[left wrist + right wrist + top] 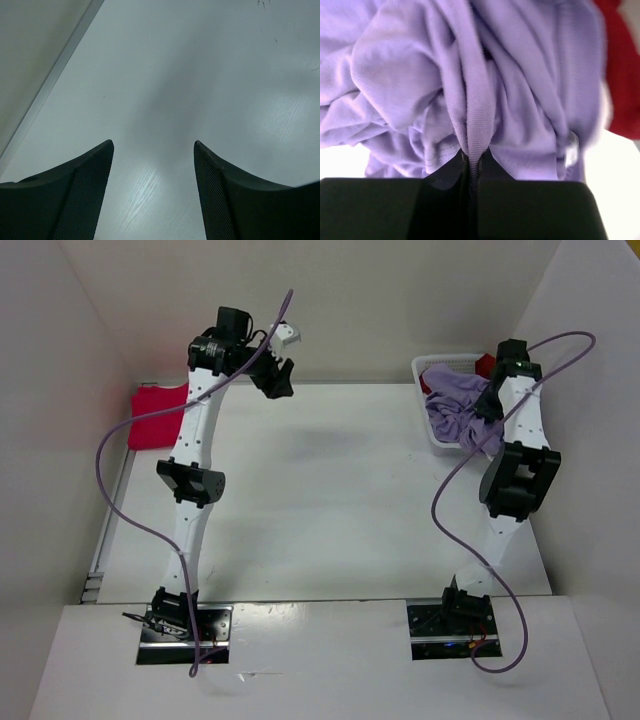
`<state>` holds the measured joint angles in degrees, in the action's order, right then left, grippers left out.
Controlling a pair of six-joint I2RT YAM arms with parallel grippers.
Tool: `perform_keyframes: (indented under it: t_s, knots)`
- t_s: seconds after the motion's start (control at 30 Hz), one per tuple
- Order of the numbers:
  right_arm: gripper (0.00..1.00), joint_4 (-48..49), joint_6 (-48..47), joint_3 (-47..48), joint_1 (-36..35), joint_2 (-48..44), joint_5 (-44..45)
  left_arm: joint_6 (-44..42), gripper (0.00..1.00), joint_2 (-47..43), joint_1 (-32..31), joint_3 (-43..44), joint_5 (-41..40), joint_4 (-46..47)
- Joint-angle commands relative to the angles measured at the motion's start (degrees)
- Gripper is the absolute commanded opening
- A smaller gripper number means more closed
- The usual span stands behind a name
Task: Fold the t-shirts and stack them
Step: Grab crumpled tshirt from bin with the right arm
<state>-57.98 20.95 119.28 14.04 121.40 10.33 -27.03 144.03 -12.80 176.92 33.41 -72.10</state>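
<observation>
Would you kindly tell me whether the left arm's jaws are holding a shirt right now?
No, on the left gripper the jaws stand apart above the white table, nothing between them.

No text, label, brand, number or sign is readable in any view.

White flat-topped table (320, 500), matte surface, faint grain showing in the left wrist view. Lying directly on it: one magenta-pink cloth t-shirt (158, 415), flat, at the far left edge; one white plastic lattice basket (430, 368) at the far right corner. The two are well apart.
</observation>
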Motion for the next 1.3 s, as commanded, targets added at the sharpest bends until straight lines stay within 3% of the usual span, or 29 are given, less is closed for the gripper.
perform_keyframes:
  t_s: [0.0, 0.13, 0.3, 0.4, 0.5, 0.6, 0.63, 0.7, 0.8, 0.83, 0.9, 0.93, 0.97, 1.03, 1.07, 1.1, 1.13, 1.27]
  knots:
    - [0.0, 1.11, 0.06, 1.64, 0.55, -9.42, 0.74, -0.57, 0.73, -4.62, -0.65, -2.45, 2.54, -0.68]
    - [0.0, 0.58, 0.06, 8.83, -0.07, -15.83, 0.75, -1.09, 0.73, -6.73, -1.87, -3.6, 1.84, -0.68]
    - [0.0, 3.65, -1.17, 12.9, -0.07, -20.14, -6.98, -1.1, 0.77, -9.47, -2.41, -2.11, -1.5, 0.46]
    - [0.0, 4.8, -1.7, 13.69, -0.07, -20.85, -10.32, -1.1, 0.79, -10.69, -2.41, -2.11, -1.5, -0.06]
    - [0.0, 4.8, -1.7, 14.22, -0.07, -18.5, -7.09, -1.1, 0.79, -12.09, -2.41, -4.91, -0.36, -0.06]
    - [0.2, 4.19, -2.22, 14.22, -0.07, -12.89, -7.07, -0.57, 0.79, -13.51, -3.72, -6.06, -0.36, -0.06]
    - [0.34, 4.19, -2.23, 13.53, -0.07, -11.82, -7.08, -0.57, 0.79, -14.2, -3.73, -6.06, -0.88, -0.06]
    - [0.46, 3.66, -2.75, 12.39, -0.07, -10.32, -6.82, -0.57, 0.79, -14.91, -4.25, -6.85, -1.58, -0.06]
    - [0.49, 4.19, -2.76, 8.87, -0.07, -10.31, -5.05, -0.57, 0.79, -16.5, -4.25, -9.74, -1.59, -0.06]
    - [0.48, 4.8, -2.76, 6.95, -0.07, -9.79, -5.05, -1.18, 0.79, -17.02, -4.25, -9.75, -1.59, -0.06]
    - [0.32, 4.8, -2.76, 5.7, -0.07, -9.26, -5.05, -1.19, 0.79, -17.02, -4.25, -10.46, -2.2, -0.59]
    - [0.21, 4.8, -2.76, 4.65, -0.07, -8.47, -5.05, -1.19, 0.79, -17.02, -4.25, -10.46, -2.21, -0.59]
    - [0.0, 4.8, -2.76, 3.77, -0.07, -8.46, -5.05, -1.19, 0.79, -17.02, -4.25, -10.46, -2.21, -0.59]
    - [0.0, 5.33, -2.76, 1.57, -0.07, -8.46, -3.48, -1.19, 0.79, -17.02, -3.64, -10.46, -2.21, -0.59]
    - [0.08, 5.33, -2.76, 0.78, -0.07, -9.16, -3.47, -1.19, 0.79, -17.02, -3.64, -10.46, -2.21, -0.59]
    - [0.49, 5.33, -2.76, -1.23, -0.07, -9.17, -2.95, -1.19, 0.79, -17.02, -3.64, -10.46, -2.21, -1.11]
    - [0.58, 5.33, -2.76, -2.47, -0.07, -10.04, -4.08, -1.71, 0.79, -16.5, -3.03, -10.46, -2.21, -1.12]
    - [0.6, 5.51, -2.76, -6.78, -0.07, -9.35, -4.1, -1.71, 0.79, -15.36, -2.5, -9.93, -0.8, -1.65]
